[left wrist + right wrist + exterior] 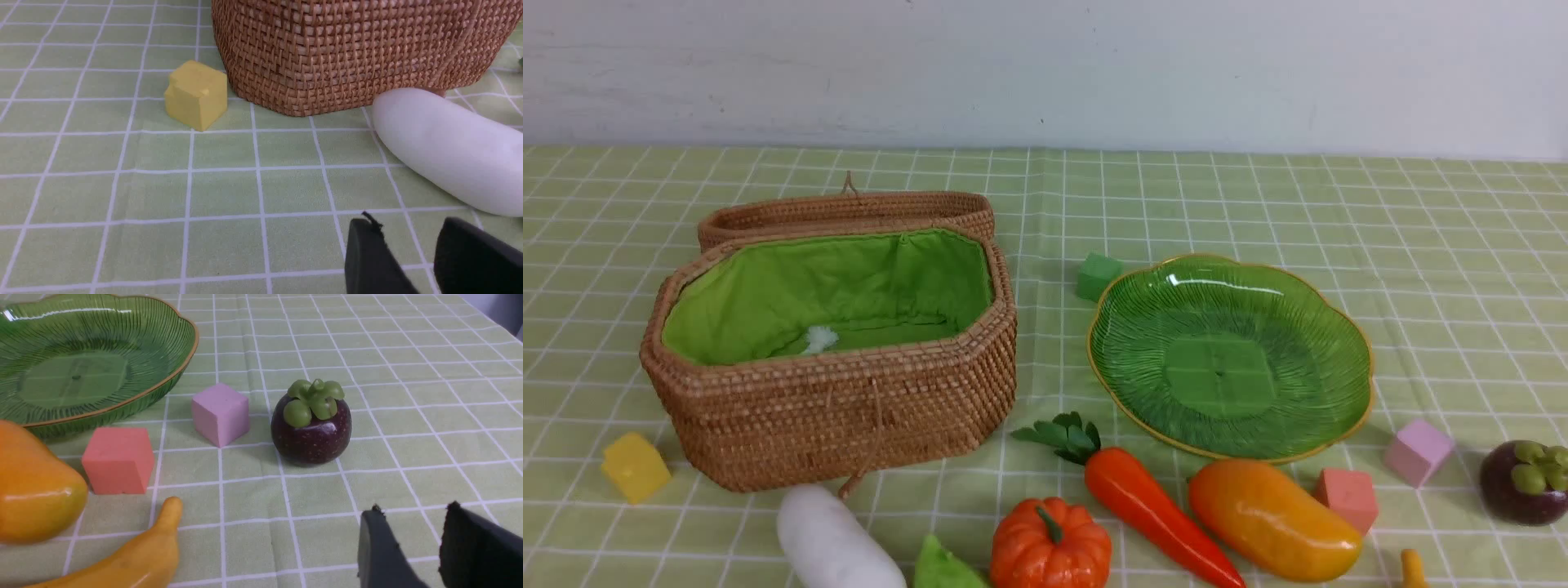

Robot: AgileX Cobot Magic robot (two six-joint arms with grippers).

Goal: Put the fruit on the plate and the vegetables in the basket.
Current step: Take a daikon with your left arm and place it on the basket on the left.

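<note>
Beside the basket and plate, radish, pumpkin, carrot and mango lie on the tabletop.
Left pincer, right pincer: parted, gripping nothing.

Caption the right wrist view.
Open right tool near round purple mangosteen, lilac cube and ribbed green glass plate.

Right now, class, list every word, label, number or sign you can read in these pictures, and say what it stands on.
None. No readable text or sign shows on the basket, the plate, the mango, the radish, the yellow cube or the tablecloth.
</note>
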